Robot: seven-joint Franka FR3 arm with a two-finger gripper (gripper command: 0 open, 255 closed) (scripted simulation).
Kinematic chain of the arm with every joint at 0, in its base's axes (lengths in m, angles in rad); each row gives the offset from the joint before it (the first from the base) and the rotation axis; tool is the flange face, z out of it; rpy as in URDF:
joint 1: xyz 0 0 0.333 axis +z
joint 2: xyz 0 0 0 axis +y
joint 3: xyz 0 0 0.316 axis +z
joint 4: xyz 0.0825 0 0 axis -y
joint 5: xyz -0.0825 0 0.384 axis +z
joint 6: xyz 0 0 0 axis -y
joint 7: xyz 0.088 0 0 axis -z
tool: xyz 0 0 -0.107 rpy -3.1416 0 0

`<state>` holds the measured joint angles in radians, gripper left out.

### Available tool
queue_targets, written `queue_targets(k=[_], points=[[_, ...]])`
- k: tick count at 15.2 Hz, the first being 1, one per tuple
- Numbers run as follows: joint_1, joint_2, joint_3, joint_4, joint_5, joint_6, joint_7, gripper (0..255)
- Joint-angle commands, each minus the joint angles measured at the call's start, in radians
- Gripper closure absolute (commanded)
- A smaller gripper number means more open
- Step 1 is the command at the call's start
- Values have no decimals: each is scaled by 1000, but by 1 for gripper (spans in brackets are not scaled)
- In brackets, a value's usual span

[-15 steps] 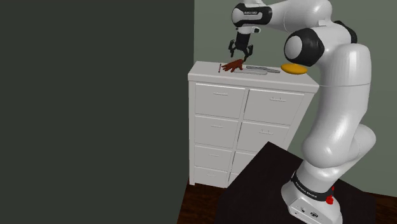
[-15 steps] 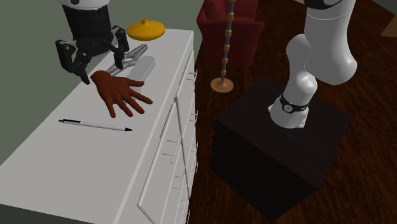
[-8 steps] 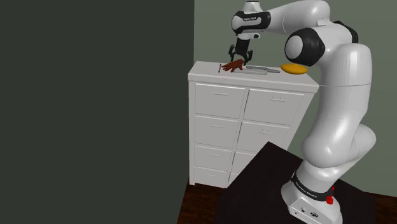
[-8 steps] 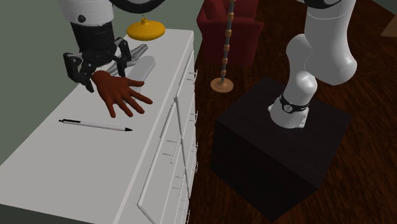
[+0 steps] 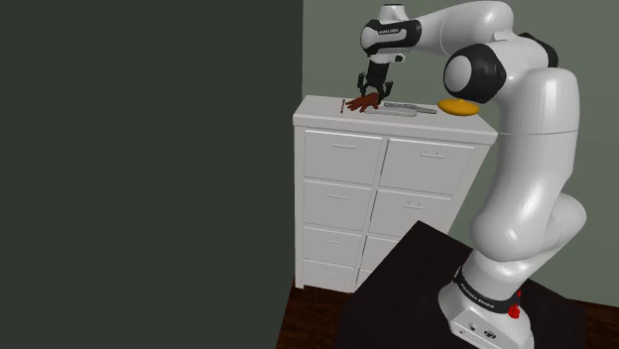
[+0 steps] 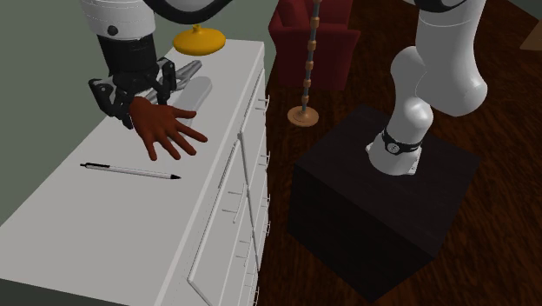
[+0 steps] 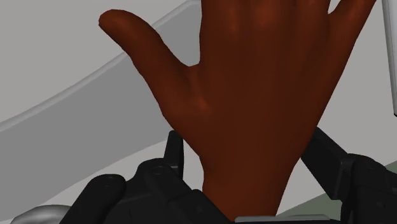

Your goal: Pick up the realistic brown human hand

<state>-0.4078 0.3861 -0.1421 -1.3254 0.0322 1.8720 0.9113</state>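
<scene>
The brown human hand (image 6: 171, 131) lies flat, fingers spread, on the white dresser top (image 6: 104, 213). It is also visible near the top's back edge (image 5: 364, 101). My black gripper (image 6: 135, 102) is lowered over its wrist end, seen from the shoulder view (image 5: 373, 91) as well. In the wrist view the gripper (image 7: 248, 159) has a finger (image 7: 175, 150) on each side of the narrow wrist. The hand still rests on the surface.
A pen (image 6: 130, 170) lies on the dresser nearer the second exterior view's camera. Beyond the hand are a grey metal tool (image 6: 188, 84) and a yellow lidded dish (image 6: 199, 39). A red armchair (image 6: 334, 35) and a pole stand (image 6: 306, 87) are on the floor.
The gripper has come down from above the hand onto its wrist, and its fingers have closed in from wide apart. The hand has not moved.
</scene>
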Motion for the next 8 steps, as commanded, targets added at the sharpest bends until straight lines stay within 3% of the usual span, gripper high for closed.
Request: queue_targets(k=[1,8], points=[[1,1,1,0,0,-1,0,255],[-2,8,0,62,1,-57,-1,255]])
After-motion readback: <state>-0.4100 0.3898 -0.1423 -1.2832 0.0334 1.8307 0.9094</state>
